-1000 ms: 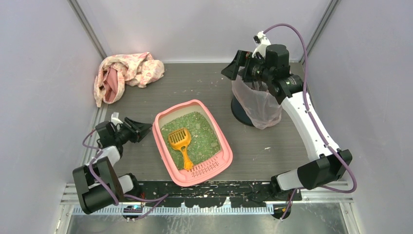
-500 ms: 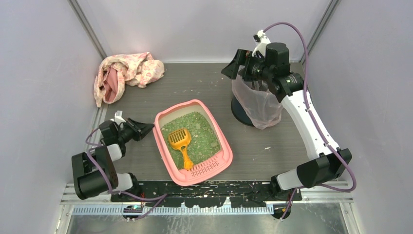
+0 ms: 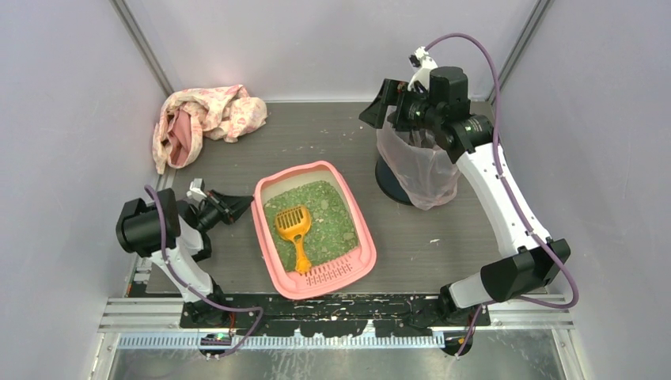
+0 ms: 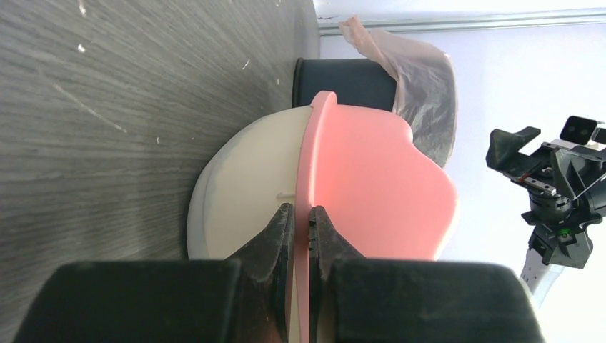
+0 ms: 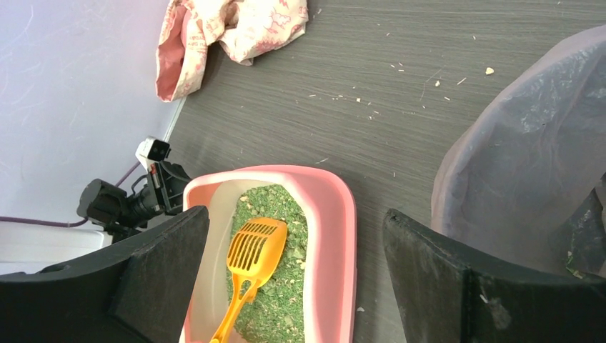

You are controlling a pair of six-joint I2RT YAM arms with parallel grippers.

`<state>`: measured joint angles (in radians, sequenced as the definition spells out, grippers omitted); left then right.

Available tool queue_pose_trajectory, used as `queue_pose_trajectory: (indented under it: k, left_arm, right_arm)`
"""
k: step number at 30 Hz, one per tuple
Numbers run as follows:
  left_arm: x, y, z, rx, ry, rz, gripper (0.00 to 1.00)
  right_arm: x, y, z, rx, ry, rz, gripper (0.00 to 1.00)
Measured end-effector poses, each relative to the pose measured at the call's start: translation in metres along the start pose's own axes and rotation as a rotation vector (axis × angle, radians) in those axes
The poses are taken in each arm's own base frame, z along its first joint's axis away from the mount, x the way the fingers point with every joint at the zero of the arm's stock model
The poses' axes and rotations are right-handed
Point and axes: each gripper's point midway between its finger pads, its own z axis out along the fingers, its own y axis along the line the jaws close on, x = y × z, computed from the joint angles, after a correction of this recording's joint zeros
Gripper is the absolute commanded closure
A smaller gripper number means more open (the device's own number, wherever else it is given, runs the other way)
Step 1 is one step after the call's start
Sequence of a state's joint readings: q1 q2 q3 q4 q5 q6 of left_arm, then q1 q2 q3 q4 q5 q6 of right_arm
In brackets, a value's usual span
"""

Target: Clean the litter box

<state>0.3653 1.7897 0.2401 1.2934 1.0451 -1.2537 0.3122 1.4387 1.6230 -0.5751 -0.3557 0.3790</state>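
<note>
Top external view, left to right: a crumpled pink patterned cloth (image 3: 207, 119) is lying in the far left corner of the table (image 3: 443, 229). The left gripper (image 3: 245, 206) is sitting low by the left edge, pinching the left rim of the litter box (image 3: 362, 229); in the left wrist view its fingers (image 4: 275, 232) are pressing nearly together with the thin pink rim between them. The litter box is resting mid-table toward the near edge, green granules (image 3: 332, 218) filling it. An orange scoop (image 3: 293, 227) is lying on the granules, handle toward the slotted near end. The dark bin (image 3: 389, 184) with its translucent bag (image 3: 423, 170) is standing toward the far right. The right gripper (image 3: 394, 109) is hanging over the bin, spread wide, holding nothing.
</note>
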Motion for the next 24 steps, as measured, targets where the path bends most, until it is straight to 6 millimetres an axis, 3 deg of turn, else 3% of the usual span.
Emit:
queue_pose_trajectory:
  k: [10, 18, 24]
  left_arm:
    - [-0.019, -0.004, 0.025, 0.063, 0.009, 0.034, 1.0]
    - [-0.066, -0.005, 0.056, 0.062, -0.1, 0.055, 1.0]
    - [-0.088, -0.001, 0.072, 0.053, -0.152, 0.056, 1.0]
  right_arm:
    - [-0.016, 0.004, -0.009, 0.02, -0.027, -0.036, 0.05]
    - [-0.018, 0.001, -0.005, 0.034, -0.023, -0.041, 0.05]
    - [-0.012, -0.005, 0.004, 0.045, 0.004, -0.03, 0.05]
